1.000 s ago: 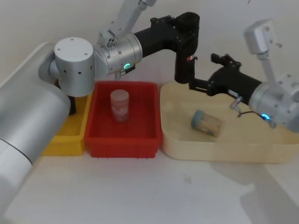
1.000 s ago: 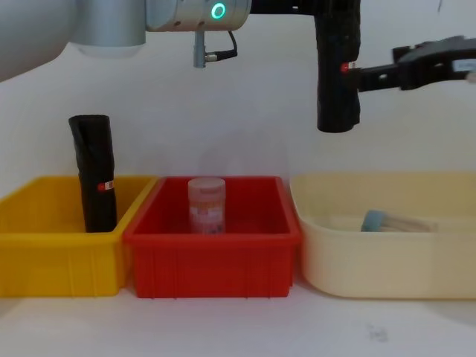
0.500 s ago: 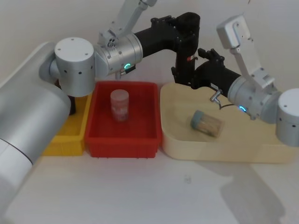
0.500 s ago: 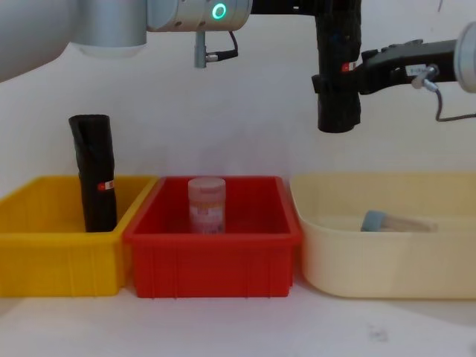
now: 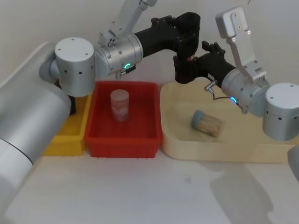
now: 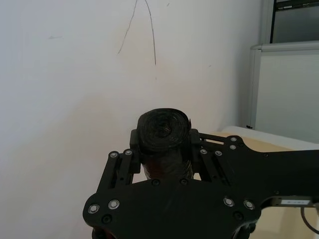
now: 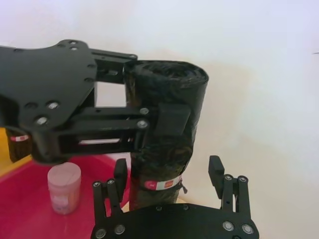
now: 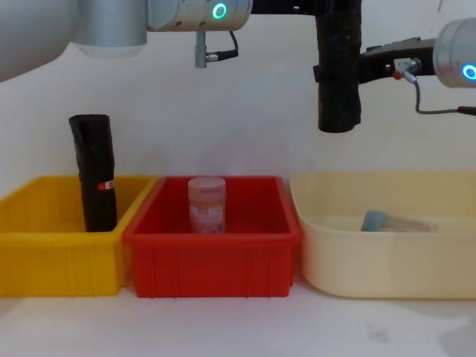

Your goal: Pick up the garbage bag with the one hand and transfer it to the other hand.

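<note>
The garbage bag (image 5: 187, 49) is a black roll with a red-and-white label, held upright in the air above the left end of the cream tray. My left gripper (image 5: 187, 24), on the green-lit arm, is shut on its upper part (image 6: 163, 133). My right gripper (image 7: 168, 172), on the blue-lit arm, stands open around the roll's lower part (image 7: 167, 129). One finger lies close against the roll, while the other finger (image 7: 215, 171) stands apart from it. In the chest view the right gripper (image 8: 336, 73) meets the roll (image 8: 338, 100) from the right.
A second black roll (image 8: 97, 175) stands in the yellow bin (image 8: 52, 260). A pink jar (image 5: 119, 105) stands in the red bin (image 5: 122, 140). A blue-lidded jar (image 5: 207, 122) lies in the cream tray (image 5: 219, 151) below both grippers.
My right gripper has swung left and now straddles the roll's lower part. The left gripper and the roll have stayed where they were.
</note>
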`<state>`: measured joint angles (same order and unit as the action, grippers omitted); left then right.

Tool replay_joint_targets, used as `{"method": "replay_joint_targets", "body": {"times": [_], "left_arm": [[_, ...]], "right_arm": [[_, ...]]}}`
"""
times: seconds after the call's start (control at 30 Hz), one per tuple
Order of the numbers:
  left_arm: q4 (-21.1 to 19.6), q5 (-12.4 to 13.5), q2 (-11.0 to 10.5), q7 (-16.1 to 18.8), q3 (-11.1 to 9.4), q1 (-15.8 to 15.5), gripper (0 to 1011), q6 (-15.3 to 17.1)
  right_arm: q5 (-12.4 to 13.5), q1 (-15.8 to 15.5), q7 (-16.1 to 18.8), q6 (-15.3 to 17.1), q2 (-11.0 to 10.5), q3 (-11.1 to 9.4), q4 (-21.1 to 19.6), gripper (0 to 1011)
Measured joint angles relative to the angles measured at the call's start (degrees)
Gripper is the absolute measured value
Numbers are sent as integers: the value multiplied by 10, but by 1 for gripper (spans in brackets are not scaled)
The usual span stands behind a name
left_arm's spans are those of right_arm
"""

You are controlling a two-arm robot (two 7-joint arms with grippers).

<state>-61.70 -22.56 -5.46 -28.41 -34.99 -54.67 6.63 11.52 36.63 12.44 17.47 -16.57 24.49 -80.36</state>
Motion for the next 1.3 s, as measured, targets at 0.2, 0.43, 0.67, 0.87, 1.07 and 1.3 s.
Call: {"method": "replay_joint_targets", "body": {"times": [0.2, 0.43, 0.67, 0.87, 1.07, 1.3], "left_arm": [[0, 0, 0, 0, 0, 0, 518, 0], [0, 0, 0, 0, 0, 0, 518, 0], [0, 0, 0, 0, 0, 0, 519, 0], [0, 0, 0, 0, 0, 0, 518, 0], [0, 0, 0, 0, 0, 0, 518, 0], [0, 0, 0, 0, 0, 0, 518, 0]], "right_arm": [[0, 4, -8, 2, 12, -5, 11, 913], [0, 7, -14, 3, 19, -8, 18, 744], [0, 9, -16, 4, 23, -10, 21, 562], [0, 10, -18, 4, 26, -11, 24, 547], [0, 11, -19, 5, 27, -11, 25, 547], [0, 11, -20, 5, 28, -12, 26, 547]]}}
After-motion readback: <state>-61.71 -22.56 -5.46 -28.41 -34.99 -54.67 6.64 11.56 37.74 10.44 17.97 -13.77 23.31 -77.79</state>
